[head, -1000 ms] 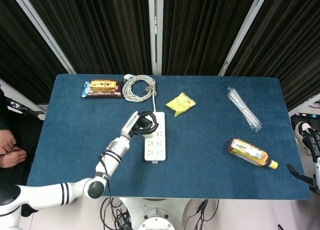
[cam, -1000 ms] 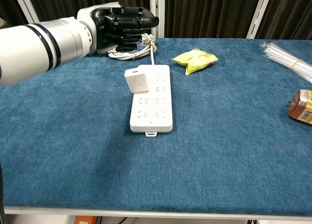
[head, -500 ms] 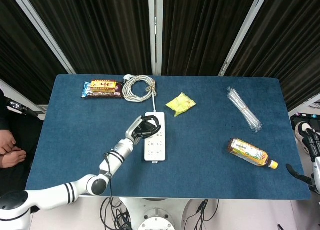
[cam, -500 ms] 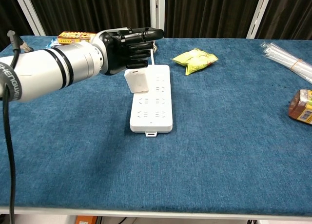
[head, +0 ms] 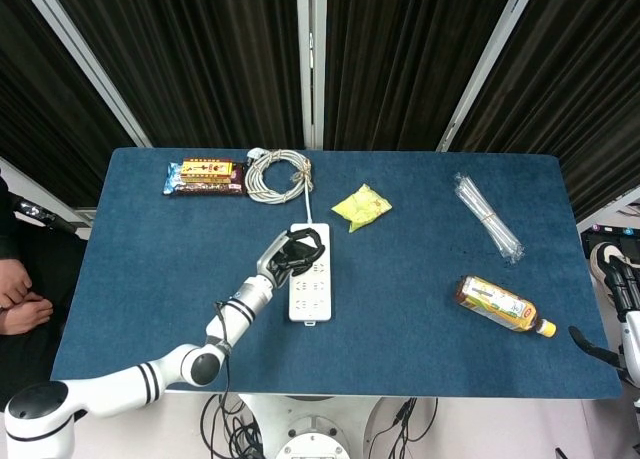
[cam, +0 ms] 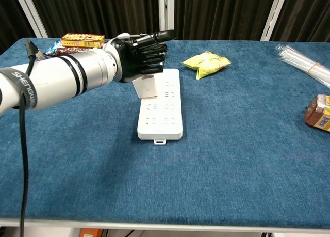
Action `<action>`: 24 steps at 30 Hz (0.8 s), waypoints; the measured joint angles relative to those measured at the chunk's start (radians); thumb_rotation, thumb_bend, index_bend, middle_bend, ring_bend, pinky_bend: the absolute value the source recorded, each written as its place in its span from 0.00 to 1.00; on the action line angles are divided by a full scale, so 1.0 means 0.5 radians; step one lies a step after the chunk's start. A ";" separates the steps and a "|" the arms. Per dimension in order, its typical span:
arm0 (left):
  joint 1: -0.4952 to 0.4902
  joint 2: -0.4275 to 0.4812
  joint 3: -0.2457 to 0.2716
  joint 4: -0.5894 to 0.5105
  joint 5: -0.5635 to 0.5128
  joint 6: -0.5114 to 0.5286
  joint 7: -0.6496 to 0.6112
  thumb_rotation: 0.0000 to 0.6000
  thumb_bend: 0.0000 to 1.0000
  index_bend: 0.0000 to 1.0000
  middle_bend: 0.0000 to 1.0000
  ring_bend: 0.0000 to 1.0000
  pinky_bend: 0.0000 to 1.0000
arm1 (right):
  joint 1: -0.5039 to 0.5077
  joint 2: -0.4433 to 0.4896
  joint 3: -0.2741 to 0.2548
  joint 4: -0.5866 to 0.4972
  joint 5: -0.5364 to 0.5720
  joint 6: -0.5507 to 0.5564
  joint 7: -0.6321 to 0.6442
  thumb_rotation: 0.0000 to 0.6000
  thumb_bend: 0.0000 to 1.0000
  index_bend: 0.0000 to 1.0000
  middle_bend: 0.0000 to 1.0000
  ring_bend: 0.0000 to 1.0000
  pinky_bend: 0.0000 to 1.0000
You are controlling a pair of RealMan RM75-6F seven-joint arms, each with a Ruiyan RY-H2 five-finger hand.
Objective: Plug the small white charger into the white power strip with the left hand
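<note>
The white power strip [cam: 160, 107] lies lengthwise near the middle of the blue table [cam: 232, 159]. The small white charger [cam: 145, 85] stands on its left edge, tilted. The left hand [cam: 142, 53] sits right over the charger's top, fingers curled; whether they actually grip it I cannot tell. Farther back lie a yellow packet [cam: 207, 63] and a coiled cable [head: 279, 172]. The right hand [head: 615, 279] hangs off the table's right side, its fingers too small to read.
</note>
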 measured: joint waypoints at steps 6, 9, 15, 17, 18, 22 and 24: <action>-0.012 -0.015 0.010 0.023 0.057 -0.009 -0.052 1.00 0.51 0.91 1.00 0.95 0.99 | 0.003 -0.001 0.001 -0.011 0.005 -0.008 -0.016 1.00 0.11 0.00 0.02 0.00 0.00; -0.022 -0.025 0.017 0.033 0.079 -0.008 -0.065 1.00 0.51 0.91 1.00 0.95 0.99 | 0.003 0.000 0.001 -0.014 0.007 -0.009 -0.020 1.00 0.11 0.00 0.02 0.00 0.00; -0.046 -0.039 0.027 0.056 0.089 -0.018 -0.078 1.00 0.51 0.91 1.00 0.95 0.99 | -0.001 0.000 0.001 -0.012 0.014 -0.009 -0.017 1.00 0.11 0.00 0.02 0.00 0.00; -0.053 -0.043 0.028 0.061 0.089 -0.020 -0.079 1.00 0.51 0.91 1.00 0.95 0.99 | -0.002 -0.001 0.001 -0.010 0.015 -0.009 -0.016 1.00 0.11 0.00 0.02 0.00 0.00; -0.057 -0.046 0.029 0.064 0.088 -0.021 -0.079 1.00 0.51 0.91 1.00 0.95 0.99 | -0.002 -0.001 0.001 -0.010 0.015 -0.009 -0.015 1.00 0.11 0.00 0.02 0.00 0.00; -0.066 -0.054 0.038 0.069 0.087 -0.023 -0.077 1.00 0.51 0.91 1.00 0.95 0.99 | -0.003 -0.001 0.001 -0.006 0.018 -0.011 -0.009 1.00 0.11 0.00 0.02 0.00 0.00; -0.070 -0.058 0.040 0.074 0.084 -0.023 -0.074 1.00 0.51 0.91 1.00 0.95 0.99 | -0.003 -0.002 0.000 -0.003 0.019 -0.012 -0.007 1.00 0.11 0.00 0.02 0.00 0.00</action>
